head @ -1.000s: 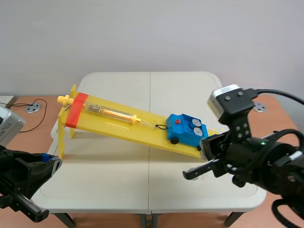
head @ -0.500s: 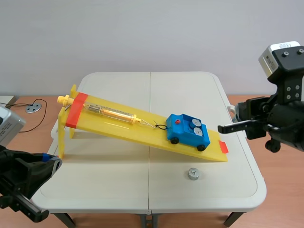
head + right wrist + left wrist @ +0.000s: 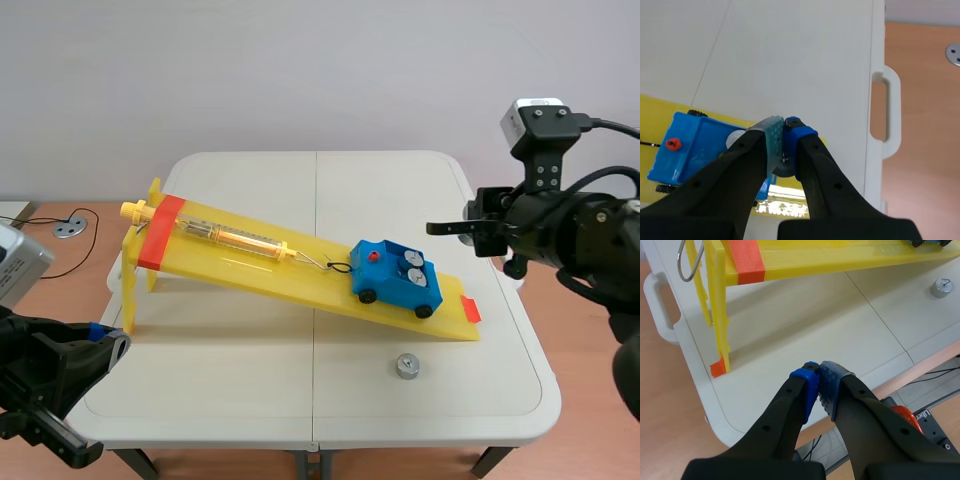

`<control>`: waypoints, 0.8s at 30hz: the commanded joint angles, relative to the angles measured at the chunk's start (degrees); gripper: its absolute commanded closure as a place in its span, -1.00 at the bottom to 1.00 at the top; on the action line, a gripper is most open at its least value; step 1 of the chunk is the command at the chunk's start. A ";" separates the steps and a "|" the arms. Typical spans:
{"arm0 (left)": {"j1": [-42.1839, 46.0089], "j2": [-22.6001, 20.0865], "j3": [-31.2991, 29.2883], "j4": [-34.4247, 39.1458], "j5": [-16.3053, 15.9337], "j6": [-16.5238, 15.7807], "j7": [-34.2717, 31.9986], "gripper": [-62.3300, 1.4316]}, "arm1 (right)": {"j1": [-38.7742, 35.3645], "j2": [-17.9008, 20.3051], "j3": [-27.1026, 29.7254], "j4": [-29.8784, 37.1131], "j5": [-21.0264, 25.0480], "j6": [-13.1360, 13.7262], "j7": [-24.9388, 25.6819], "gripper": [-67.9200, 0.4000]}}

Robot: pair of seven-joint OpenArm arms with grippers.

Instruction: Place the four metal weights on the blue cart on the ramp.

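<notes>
The blue cart (image 3: 392,277) stands low on the yellow ramp (image 3: 250,268) with round metal weights (image 3: 411,263) in its tray. Another weight (image 3: 406,366) lies on the table in front of the ramp's foot and is also in the left wrist view (image 3: 942,287). My right gripper (image 3: 441,228) hovers to the right of the cart and above it. In the right wrist view the right gripper (image 3: 785,126) is shut on a small grey weight (image 3: 785,167), with the cart (image 3: 692,147) below and beside it. My left gripper (image 3: 817,376) is shut on nothing at the table's near left edge.
A spring scale (image 3: 235,237) lies along the ramp, tied to the cart by a cord. Orange-red tape bands the ramp's high end (image 3: 160,232). The ramp's yellow legs (image 3: 717,315) stand ahead of the left gripper. A table handle (image 3: 887,112) sticks out at the right edge.
My right gripper has risen from the table in front of the ramp's foot, swung out right, then come back left toward the cart. One weight now shows on the table. The left arm has kept still.
</notes>
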 commanded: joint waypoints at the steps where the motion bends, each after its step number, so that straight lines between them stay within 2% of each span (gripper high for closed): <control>1: -0.33 0.31 -0.79 2.64 -2.95 -1.40 -5.90 0.86 | 6.62 0.28 -2.47 4.33 1.46 -0.83 10.36 0.97; 8: -0.33 0.31 -0.79 2.64 -2.95 -1.40 -5.90 0.86 | 9.03 -1.40 -5.05 -0.13 -0.61 -0.85 11.34 0.97; 16: -0.33 0.33 -0.79 2.64 -2.95 -1.40 -5.90 0.86 | 9.79 -2.08 -6.99 -2.10 -2.73 -0.90 12.57 0.96; 24: -0.33 2.34 -0.79 2.64 -2.97 -1.44 -5.90 0.86 | 9.79 -2.08 -8.31 -2.27 -2.80 -0.85 13.57 0.96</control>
